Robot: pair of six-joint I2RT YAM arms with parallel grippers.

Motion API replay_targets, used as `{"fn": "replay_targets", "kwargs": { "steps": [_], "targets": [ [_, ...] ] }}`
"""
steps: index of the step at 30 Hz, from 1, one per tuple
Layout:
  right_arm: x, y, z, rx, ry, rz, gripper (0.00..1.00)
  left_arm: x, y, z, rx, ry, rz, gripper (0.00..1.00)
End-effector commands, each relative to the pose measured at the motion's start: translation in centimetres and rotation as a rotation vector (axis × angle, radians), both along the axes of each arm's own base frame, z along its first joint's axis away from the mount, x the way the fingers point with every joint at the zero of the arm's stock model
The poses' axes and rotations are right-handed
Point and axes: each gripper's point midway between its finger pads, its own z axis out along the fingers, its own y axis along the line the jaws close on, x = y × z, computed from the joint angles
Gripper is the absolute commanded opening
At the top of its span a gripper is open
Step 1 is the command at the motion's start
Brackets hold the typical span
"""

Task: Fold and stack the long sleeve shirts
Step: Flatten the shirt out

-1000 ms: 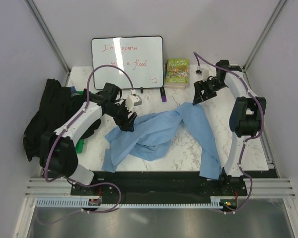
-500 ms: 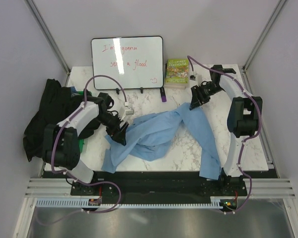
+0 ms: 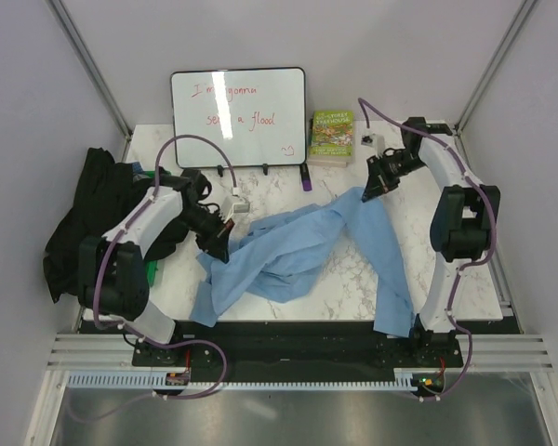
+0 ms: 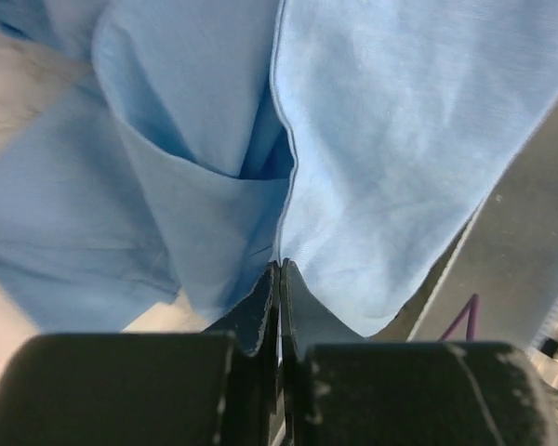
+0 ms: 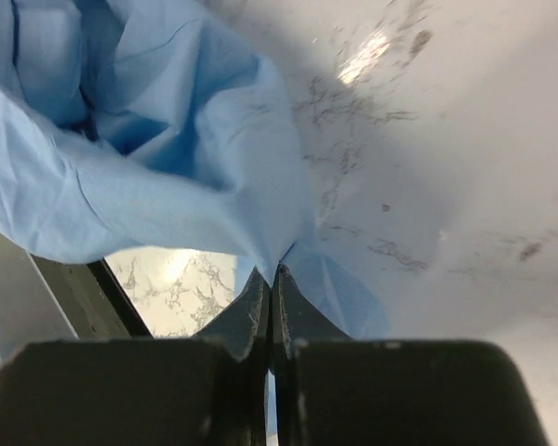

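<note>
A light blue long sleeve shirt (image 3: 298, 246) lies crumpled across the middle of the marble table (image 3: 403, 257), one part trailing over the near edge at the right. My left gripper (image 3: 225, 243) is shut on the shirt's left edge; in the left wrist view the cloth (image 4: 381, 158) fans out from the pinched fingertips (image 4: 281, 269). My right gripper (image 3: 365, 192) is shut on the shirt's far right corner, the fabric (image 5: 167, 186) drawn up from the tips (image 5: 272, 274). A black long sleeve shirt (image 3: 98, 214) lies heaped at the table's left edge.
A whiteboard (image 3: 239, 115) with red writing leans at the back. A small green-covered book (image 3: 332, 137) stands beside it. A purple marker (image 3: 305, 177) lies below the board. Something green (image 3: 149, 272) pokes out under the left arm. Grey walls close both sides.
Both grippers came down onto the blue shirt and shut on it: the left at its left edge, the right at its far corner, which is now lifted slightly.
</note>
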Motion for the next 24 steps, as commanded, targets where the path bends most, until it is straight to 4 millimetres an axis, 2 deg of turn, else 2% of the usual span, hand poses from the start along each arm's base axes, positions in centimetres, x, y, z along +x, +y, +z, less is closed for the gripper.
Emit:
{"fn": "replay_targets", "kwargs": {
  "steps": [1, 2, 3, 4, 5, 6, 7, 8, 9, 10, 11, 12, 13, 14, 15, 16, 17, 18, 19, 20, 21, 23, 24],
  "targets": [
    [3.6, -4.0, 8.6, 0.086, -0.185, -0.173, 0.0, 4.1, 0.3, 6.1, 0.008, -0.24, 0.053, 0.02],
    [5.3, -6.2, 11.1, 0.086, -0.262, -0.226, 0.0, 6.6, 0.1, 7.3, 0.005, -0.33, 0.09, 0.02],
    [5.9, -7.0, 12.4, 0.088, -0.291, -0.254, 0.0, 9.1, -0.1, 10.0, -0.001, -0.425, 0.128, 0.02],
    [6.4, -7.9, 13.5, 0.088, -0.314, -0.282, 0.0, 10.4, -0.4, 11.5, -0.007, -0.46, 0.165, 0.02],
    [7.3, -9.2, 15.8, 0.081, -0.38, -0.309, 0.0, 11.9, -0.8, 12.4, -0.018, -0.475, 0.178, 0.02],
    [6.8, -9.6, 16.6, 0.077, -0.377, -0.317, 0.0, 13.8, -1.2, 16.3, -0.054, -0.574, 0.192, 0.02],
    [6.5, -10.1, 17.3, 0.065, -0.389, -0.32, 0.0, 14.5, -1.6, 17.8, -0.079, -0.602, 0.203, 0.02],
    [6.1, -11.2, 18.9, 0.036, -0.455, -0.305, 0.0, 15.0, -1.8, 19.5, -0.096, -0.642, 0.209, 0.02],
    [4.7, -11.5, 19.2, 0.022, -0.44, -0.3, 0.0, 15.3, -1.9, 22.5, -0.121, -0.718, 0.214, 0.02],
    [3.8, -12.5, 19.3, -0.015, -0.457, -0.295, 0.0, 15.2, -1.9, 23.8, -0.131, -0.75, 0.216, 0.02],
    [1.6, -13.5, 19.6, -0.051, -0.46, -0.303, 0.0, 14.8, -1.8, 24.7, -0.14, -0.776, 0.212, 0.02],
    [0.2, -14.3, 18.9, -0.104, -0.483, -0.252, 0.0, 13.1, -1.7, 25.8, -0.155, -0.805, 0.196, 0.02],
    [-1.3, -14.7, 17.9, -0.143, -0.476, -0.227, 0.0, 11.7, -1.8, 25.2, -0.156, -0.794, 0.149, 0.02],
    [-4.8, -14.9, 15.4, -0.206, -0.409, -0.203, 0.0, 10.2, -1.8, 24.7, -0.16, -0.784, 0.121, 0.02],
    [-6.4, -15.1, 14.0, -0.258, -0.428, -0.111, 0.0, 8.3, -1.8, 21.1, -0.139, -0.698, 0.086, 0.02],
    [-8.2, -15.0, 12.6, -0.281, -0.404, -0.074, 0.0, 5.6, -1.4, 21.2, -0.142, -0.75, 0.021, 0.02],
    [-11.6, -14.9, 9.9, -0.327, -0.336, -0.029, 0.0, 4.2, -1.1, 19.7, -0.124, -0.745, -0.014, 0.02],
    [-13.0, -15.1, 8.6, -0.357, -0.33, 0.035, 0.0, 2.1, -0.7, 15.3, -0.088, -0.662, -0.055, 0.02],
    [-14.5, -15.2, 7.4, -0.384, -0.302, 0.07, 0.0, 0.7, 0.4, 14.7, -0.046, -0.719, -0.075, 0.02],
    [-16.7, -15.0, 5.5, -0.387, -0.243, 0.098, 0.01, 0.1, 0.9, 13.1, -0.019, -0.706, -0.079, 0.02],
    [-17.6, -15.5, 4.7, -0.417, -0.21, 0.118, 0.01, -1.2, 1.7, 9.7, 0.021, -0.641, -0.091, 0.02],
    [-18.4, -15.4, 3.4, -0.409, -0.154, 0.132, 0.04, -2.3, 2.9, 7.4, 0.078, -0.633, -0.12, 0.02],
    [-18.9, -15.9, 2.8, -0.435, -0.111, 0.148, 0.07, -3.4, 3.7, 4.9, 0.112, -0.604, -0.169, 0.02]
  ]
}}
